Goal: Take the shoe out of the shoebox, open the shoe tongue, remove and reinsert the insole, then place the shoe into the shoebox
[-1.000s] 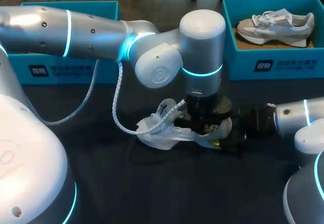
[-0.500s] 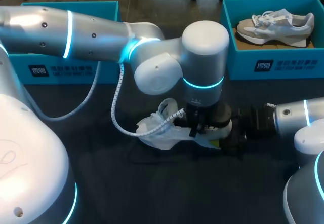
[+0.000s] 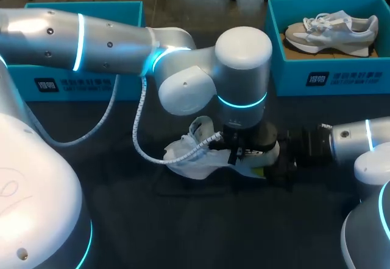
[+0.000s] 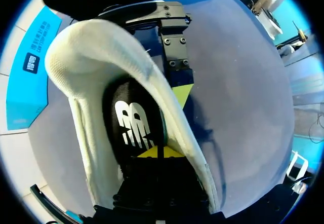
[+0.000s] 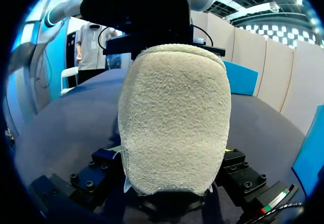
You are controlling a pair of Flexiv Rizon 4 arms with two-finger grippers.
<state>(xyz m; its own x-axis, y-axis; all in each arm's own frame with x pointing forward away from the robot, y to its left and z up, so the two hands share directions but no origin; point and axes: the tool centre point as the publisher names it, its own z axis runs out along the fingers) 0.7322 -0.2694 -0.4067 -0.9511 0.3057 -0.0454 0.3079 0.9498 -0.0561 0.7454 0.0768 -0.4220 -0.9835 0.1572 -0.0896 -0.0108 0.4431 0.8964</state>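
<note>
shoe (image 3: pixel 189 159) (image 3: pixel 332 31) x2 | shoebox (image 3: pixel 73 83) (image 3: pixel 329 77) x2 | arm (image 3: pixel 109 41) (image 3: pixel 359 141) x2

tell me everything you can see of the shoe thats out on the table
The shoe is a white to cream trainer with white laces. It sits on the dark table with its heel toward the right arm. The heel is a nubby, suede-like fabric and the collar looks like fine mesh. Inside lies a black insole with a white logo. The left gripper reaches down into the opening, tips closed together over the insole. The right gripper clamps the heel from both sides.
</note>
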